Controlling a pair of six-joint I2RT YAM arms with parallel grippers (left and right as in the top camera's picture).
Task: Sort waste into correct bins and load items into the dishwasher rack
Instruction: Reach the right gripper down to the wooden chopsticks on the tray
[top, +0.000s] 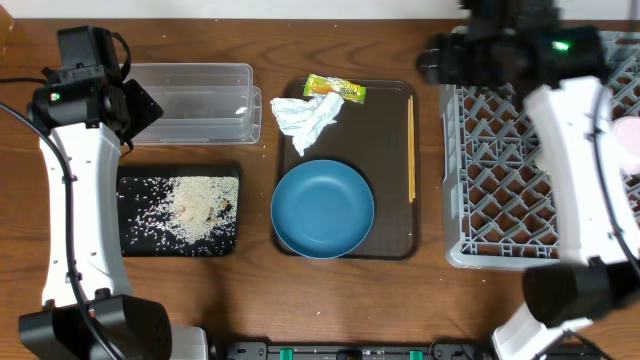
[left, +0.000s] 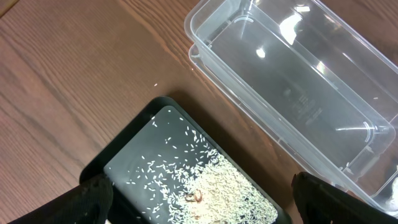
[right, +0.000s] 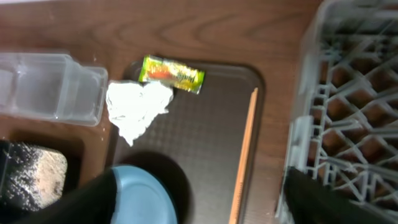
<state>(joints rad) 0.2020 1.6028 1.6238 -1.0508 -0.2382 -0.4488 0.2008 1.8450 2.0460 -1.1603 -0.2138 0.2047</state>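
Your right gripper (right: 208, 208) gapes wide, empty — chopsticks (right: 244, 155) under it, rack (right: 348, 93) on its right; left gripper (left: 217, 205) wide too, over the black tray (left: 109, 163).

left hand (left: 211, 202): jaws wide apart, facing down | right hand (right: 205, 199): jaws wide apart, facing down

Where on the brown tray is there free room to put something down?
Free: the brown tray patch bordered by napkin, chopsticks and blue dish. The clear tub is empty too. Crowded: the tray's left side, with wrapper, napkin and dish.
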